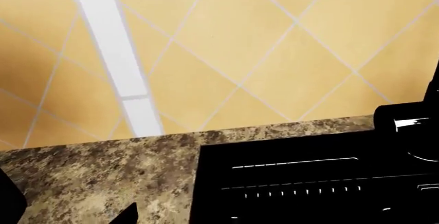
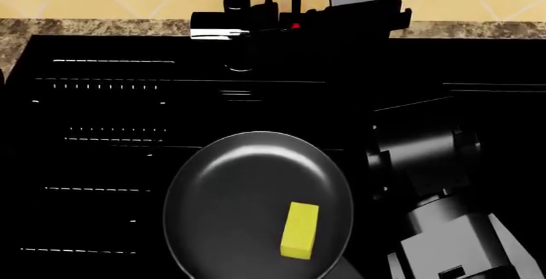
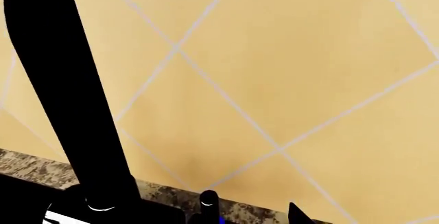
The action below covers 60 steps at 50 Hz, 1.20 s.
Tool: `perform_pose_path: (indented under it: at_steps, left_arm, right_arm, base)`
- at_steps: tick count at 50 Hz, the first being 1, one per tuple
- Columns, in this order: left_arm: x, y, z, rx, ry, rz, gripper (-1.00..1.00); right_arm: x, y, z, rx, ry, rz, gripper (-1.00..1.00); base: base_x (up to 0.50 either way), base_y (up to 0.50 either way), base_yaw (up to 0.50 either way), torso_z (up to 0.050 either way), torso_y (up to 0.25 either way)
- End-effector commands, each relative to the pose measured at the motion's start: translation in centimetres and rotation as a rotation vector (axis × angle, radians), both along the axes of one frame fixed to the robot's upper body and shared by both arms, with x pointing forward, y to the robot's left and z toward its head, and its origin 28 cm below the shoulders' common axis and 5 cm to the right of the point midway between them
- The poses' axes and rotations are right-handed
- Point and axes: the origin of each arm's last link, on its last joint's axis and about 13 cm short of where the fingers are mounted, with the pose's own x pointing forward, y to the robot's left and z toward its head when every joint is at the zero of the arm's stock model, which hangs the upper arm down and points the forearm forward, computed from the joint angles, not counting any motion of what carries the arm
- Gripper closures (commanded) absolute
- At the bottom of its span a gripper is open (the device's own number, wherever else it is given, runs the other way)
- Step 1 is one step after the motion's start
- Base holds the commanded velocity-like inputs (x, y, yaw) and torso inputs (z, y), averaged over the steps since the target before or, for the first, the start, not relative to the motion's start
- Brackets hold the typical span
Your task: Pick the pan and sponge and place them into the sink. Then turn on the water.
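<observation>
Pan with the sponge on it already sits lower centre in the sink, so we're onto the water. Right pincer is up top by the lever; can't tell its opening. It needs nudging next.

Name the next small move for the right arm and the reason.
Probably nudge the right gripper onto the red-dotted faucet lever and tip it. The round dark grey frying pan already lies in the black rectangular sink with the small yellow sponge on it, and no stream shows.
</observation>
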Motion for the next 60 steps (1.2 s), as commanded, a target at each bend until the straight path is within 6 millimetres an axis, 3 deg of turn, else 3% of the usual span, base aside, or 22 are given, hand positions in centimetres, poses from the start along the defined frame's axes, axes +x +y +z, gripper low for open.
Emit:
perform_pose_path:
  at_steps: [1,27,47,60]
  left_arm:
    - [0.1,0.4,0.2,-0.005,-0.006,0.025,-1.00]
    - [0.1,0.6,0.1,-0.001,-0.007,0.020,-1.00]
    - [0.2,0.7,-0.2,-0.064,0.036,0.026,-1.00]
    - [0.2,0.4,-0.3,-0.053,0.015,0.020,-1.00]
  right_arm:
    - [0.2,0.3,0.3,0.006,-0.002,0.009,-1.00]
    - [1.5,0.8,2.5,-0.006,-0.015,0.013,-1.00]
    - [1.3,0.5,2.3,0.005,-0.020,-0.004,-1.00]
    - [0.9,-1.0,1.8,0.019,-0.014,-0.058,-1.00]
  base:
    - [0.00,0.00,0.00,0.016,-0.082]
    - [0.00,0.00,0.00,0.020,-0.084]
    - [0.00,0.00,0.00,0.012,-0.045]
    - [0.00,0.00,0.00,0.000,0.000]
